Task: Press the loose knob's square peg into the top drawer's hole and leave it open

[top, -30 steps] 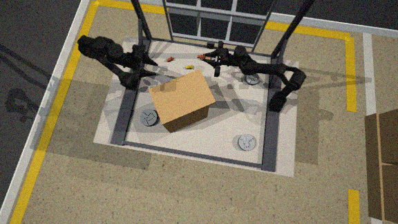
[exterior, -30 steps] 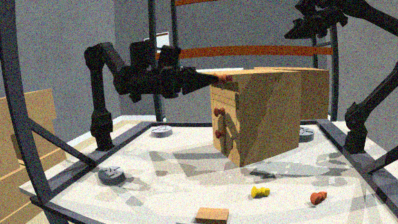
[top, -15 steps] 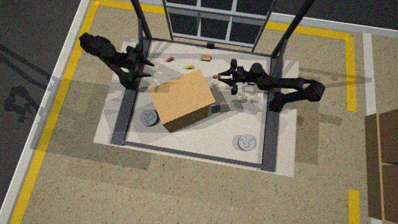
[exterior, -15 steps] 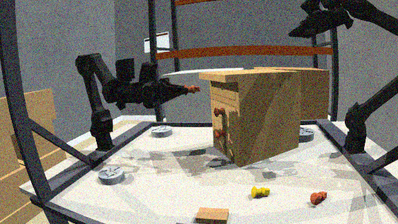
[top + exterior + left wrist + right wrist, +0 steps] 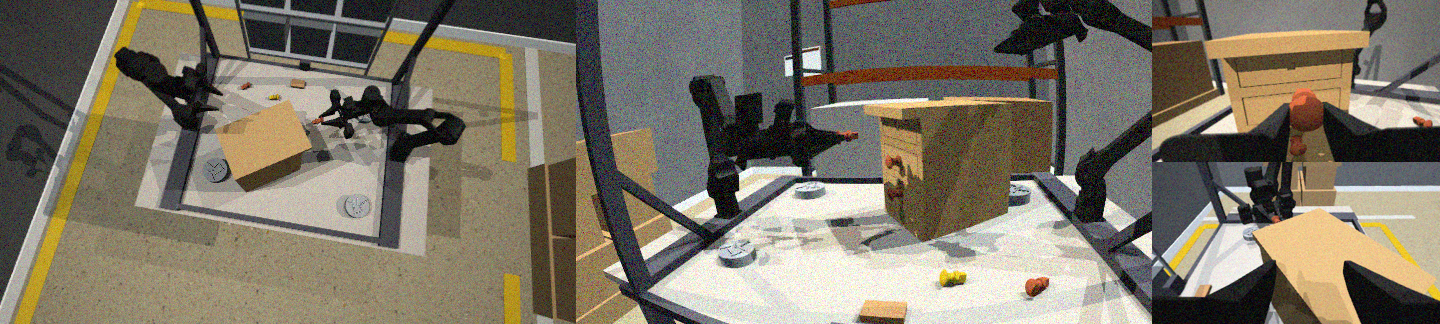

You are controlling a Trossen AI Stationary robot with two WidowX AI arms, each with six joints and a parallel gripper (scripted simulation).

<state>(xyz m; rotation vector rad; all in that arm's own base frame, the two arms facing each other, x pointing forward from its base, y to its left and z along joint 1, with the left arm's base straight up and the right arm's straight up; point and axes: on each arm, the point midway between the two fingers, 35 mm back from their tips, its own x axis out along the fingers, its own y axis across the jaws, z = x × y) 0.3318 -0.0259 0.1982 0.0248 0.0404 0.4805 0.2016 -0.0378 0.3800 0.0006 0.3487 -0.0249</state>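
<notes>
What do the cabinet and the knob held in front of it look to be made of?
The tan box-shaped cabinet looks like matte, unpainted wood, judging by its even tan panels. The orange-red rounded knob could be plastic or painted wood: smooth, evenly coloured.

My left gripper [image 5: 323, 120] [image 5: 845, 135] [image 5: 1305, 108] [image 5: 1276, 220] carries the orange-red knob [image 5: 317, 121] [image 5: 850, 135] [image 5: 1307, 113] [image 5: 1276, 220] away from the wooden cabinet's [image 5: 265, 140] [image 5: 966, 170] [image 5: 1289, 40] [image 5: 1315, 241] near corner, where it appeared a second ago, swinging it around and lower to stand out in front of the top drawer [image 5: 901, 135] [image 5: 1271, 77]. Across the table, my right gripper [image 5: 220, 101] [image 5: 997, 49] [image 5: 1309, 265] has drawn back slightly.
</notes>
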